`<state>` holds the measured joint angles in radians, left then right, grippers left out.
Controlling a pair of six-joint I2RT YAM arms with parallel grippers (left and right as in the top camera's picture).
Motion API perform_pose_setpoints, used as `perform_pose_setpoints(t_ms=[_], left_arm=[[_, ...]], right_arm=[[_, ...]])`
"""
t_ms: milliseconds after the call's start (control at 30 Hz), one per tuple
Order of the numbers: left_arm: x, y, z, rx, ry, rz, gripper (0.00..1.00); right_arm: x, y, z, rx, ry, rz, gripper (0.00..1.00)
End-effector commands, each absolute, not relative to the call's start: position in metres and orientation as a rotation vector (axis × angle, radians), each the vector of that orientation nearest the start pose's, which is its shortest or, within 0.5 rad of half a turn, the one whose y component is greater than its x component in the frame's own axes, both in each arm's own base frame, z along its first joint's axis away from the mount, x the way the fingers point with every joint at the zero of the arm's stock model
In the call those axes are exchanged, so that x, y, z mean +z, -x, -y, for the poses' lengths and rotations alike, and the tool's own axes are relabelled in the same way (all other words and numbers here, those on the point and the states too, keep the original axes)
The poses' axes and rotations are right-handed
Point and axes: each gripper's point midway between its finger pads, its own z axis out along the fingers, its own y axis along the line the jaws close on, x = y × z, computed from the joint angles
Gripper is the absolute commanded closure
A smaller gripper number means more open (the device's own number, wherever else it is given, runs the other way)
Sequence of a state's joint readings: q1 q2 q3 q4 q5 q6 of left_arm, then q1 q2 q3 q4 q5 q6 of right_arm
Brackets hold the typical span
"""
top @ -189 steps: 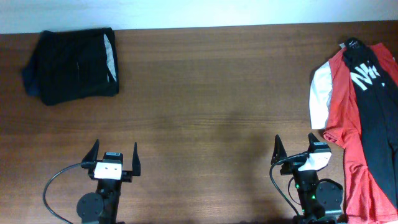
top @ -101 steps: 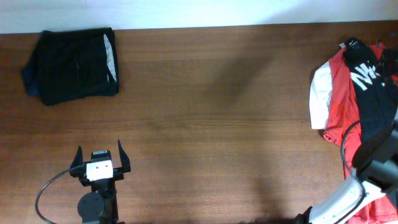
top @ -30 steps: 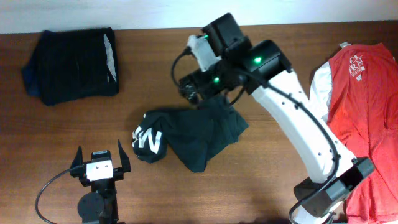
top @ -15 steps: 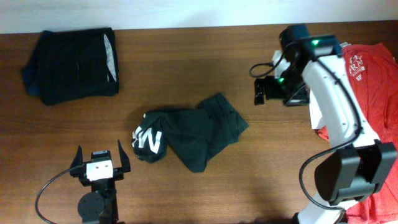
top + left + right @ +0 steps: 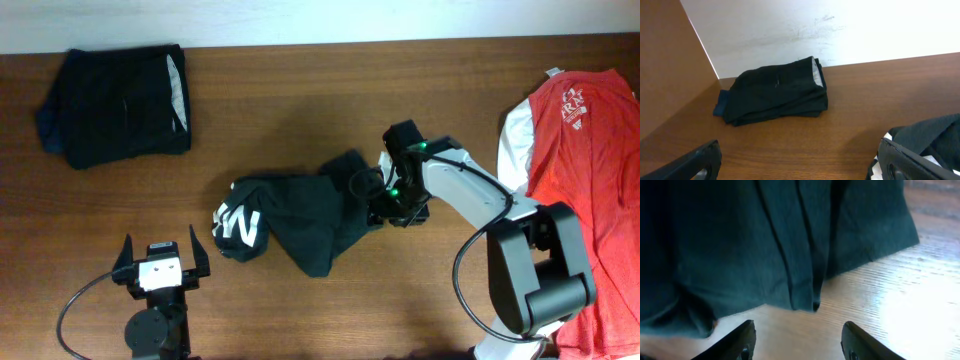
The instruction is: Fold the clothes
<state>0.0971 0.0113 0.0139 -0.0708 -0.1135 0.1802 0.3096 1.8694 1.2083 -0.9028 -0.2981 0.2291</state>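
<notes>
The black-green trousers (image 5: 305, 215) lie crumpled at the table's middle, with white NIKE lettering (image 5: 238, 225) at their left end. My right gripper (image 5: 380, 208) is low at their right edge, open and empty. In the right wrist view the dark fabric (image 5: 765, 245) fills the top, just beyond the gripper (image 5: 799, 347). My left gripper (image 5: 160, 255) is open and empty at the front left. Its wrist view (image 5: 800, 165) shows the trousers (image 5: 932, 135) at the right. A red white-sleeved T-shirt (image 5: 580, 150) lies at the right edge. A folded black garment (image 5: 120, 100) lies at the back left.
The folded black garment (image 5: 775, 90) sits close to the white back wall (image 5: 840, 25). The brown wooden table (image 5: 300, 100) runs to that wall. The right arm's base stands at the front right, beside the T-shirt.
The trousers were carried from the T-shirt at the right to the table's middle and let go. The right arm swung away to the right, then came back down to their right edge.
</notes>
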Motion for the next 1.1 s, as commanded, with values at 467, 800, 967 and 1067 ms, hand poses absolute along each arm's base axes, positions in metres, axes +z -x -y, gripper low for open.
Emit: perform_pose_setpoints(t_ms=[467,800,967,1067], left_arm=[[0.159,-0.242,-0.044,0.317,0.016,-1.647,0.01],[0.159,-0.242,-0.044,0.317,0.016,-1.647,0.01],[0.159,-0.242,-0.044,0.317,0.016,-1.647,0.01],[0.159,-0.242,-0.044,0.317,0.016,-1.647,0.01]], right_arm=[[0.009,-0.302,-0.162,0.491,0.154,-3.115,0.48],[0.013,-0.317,-0.155,0.502,0.114,-3.071,0.96],[0.075,-0.354,-0.124,0.484,-0.026,-3.043,0.96],[0.128,-0.371,-0.079,0.283,-0.143,-3.019,0.96]])
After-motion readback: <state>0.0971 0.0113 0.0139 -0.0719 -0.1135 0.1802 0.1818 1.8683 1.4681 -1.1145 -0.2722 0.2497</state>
